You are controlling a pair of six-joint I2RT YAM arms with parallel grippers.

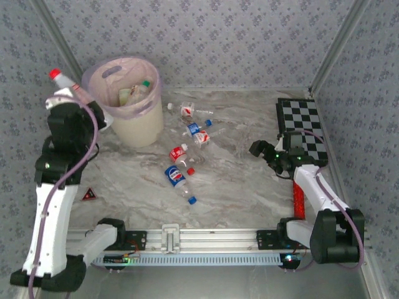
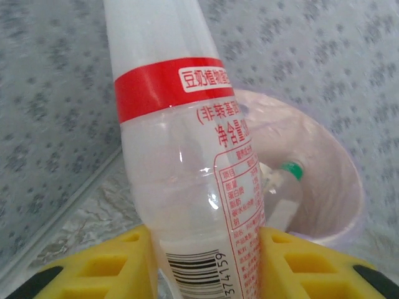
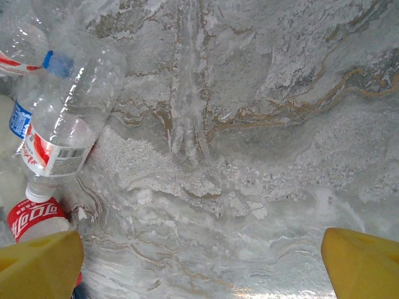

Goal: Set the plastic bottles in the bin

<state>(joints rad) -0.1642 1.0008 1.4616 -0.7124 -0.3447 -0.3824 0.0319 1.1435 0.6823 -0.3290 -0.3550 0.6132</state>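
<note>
From above, the left gripper (image 1: 72,94) hangs raised, clamped on a red-capped bottle (image 1: 65,81). The bin (image 1: 140,128) stands just to its right. The right gripper (image 1: 267,151) hovers spread wide above the bench (image 1: 237,187), with loose bottles (image 1: 176,175) lying well to its left.

In the left wrist view, the yellow fingers (image 2: 106,268) press both sides of the held bottle. The bin's pink-lined mouth sits beyond it, a green-capped bottle (image 2: 288,180) inside.

In the right wrist view, the fingers (image 3: 37,261) stand far apart over marble. A clear bottle (image 3: 75,106) and a red-labelled bottle (image 3: 34,218) lie ahead, to the left.
</note>
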